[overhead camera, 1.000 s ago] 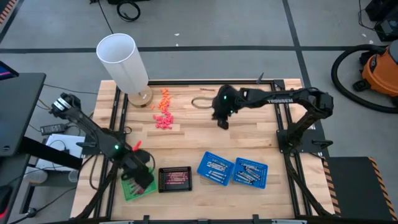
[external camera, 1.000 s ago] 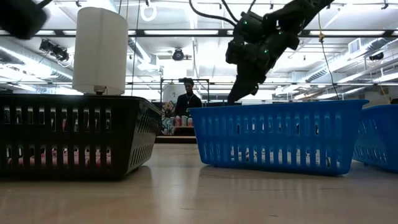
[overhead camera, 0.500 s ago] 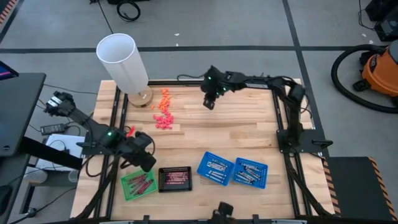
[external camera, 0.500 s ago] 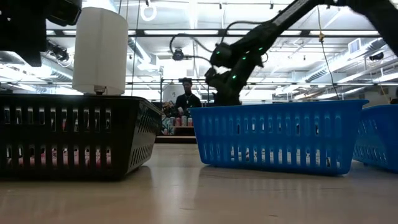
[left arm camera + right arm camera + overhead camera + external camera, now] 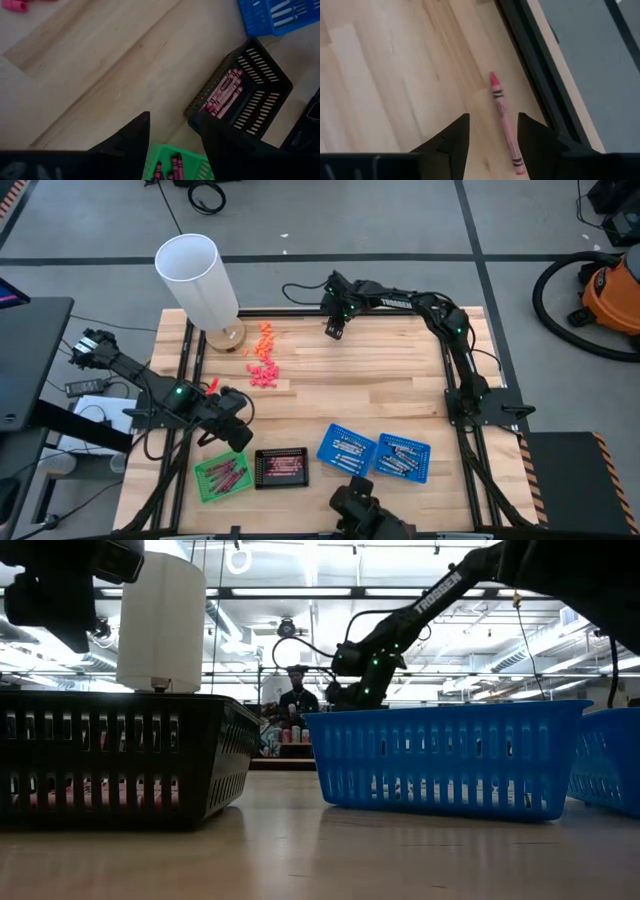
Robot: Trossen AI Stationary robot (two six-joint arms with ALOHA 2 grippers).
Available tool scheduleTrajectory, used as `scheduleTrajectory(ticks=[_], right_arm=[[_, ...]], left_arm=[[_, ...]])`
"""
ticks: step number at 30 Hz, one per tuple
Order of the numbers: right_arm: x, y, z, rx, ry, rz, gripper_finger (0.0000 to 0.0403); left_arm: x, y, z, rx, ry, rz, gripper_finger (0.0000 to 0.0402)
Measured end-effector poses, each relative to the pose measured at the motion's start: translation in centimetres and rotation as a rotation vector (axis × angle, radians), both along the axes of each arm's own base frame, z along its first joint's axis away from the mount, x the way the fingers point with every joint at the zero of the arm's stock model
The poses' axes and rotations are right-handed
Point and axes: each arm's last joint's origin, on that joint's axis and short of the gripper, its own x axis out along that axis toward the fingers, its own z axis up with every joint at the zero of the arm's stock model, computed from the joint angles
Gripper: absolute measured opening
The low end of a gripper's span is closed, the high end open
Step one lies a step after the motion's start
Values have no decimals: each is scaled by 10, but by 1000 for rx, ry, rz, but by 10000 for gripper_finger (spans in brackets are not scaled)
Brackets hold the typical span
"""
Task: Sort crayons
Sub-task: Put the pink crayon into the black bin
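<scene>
We see the right gripper (image 5: 490, 131) at the bench's (image 5: 360, 385) far edge, fingers spread and empty above a pink crayon (image 5: 503, 120) lying by the black frame. The left gripper (image 5: 172, 135) hovers open, holding nothing, near the black basket (image 5: 260, 85) of pink crayons.
</scene>
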Motion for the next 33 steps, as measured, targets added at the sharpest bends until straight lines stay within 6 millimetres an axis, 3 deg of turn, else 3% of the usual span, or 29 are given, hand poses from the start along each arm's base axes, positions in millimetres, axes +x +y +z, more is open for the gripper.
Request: scheduleTrajectory(ticks=[16,20,27,33], right_arm=[[-11,-14,-34,68,114,-59,149],[-11,-12,-35,83,116,-39,113],[-12,-7,-35,114,125,15,14],[-6,2,-26,151,179,41,17]], left_arm=[[1,0,0,-3,-6,3,180],[1,0,0,-3,-6,3,180],[1,0,0,-4,-5,6,180],[1,2,3,-26,-13,47,180]])
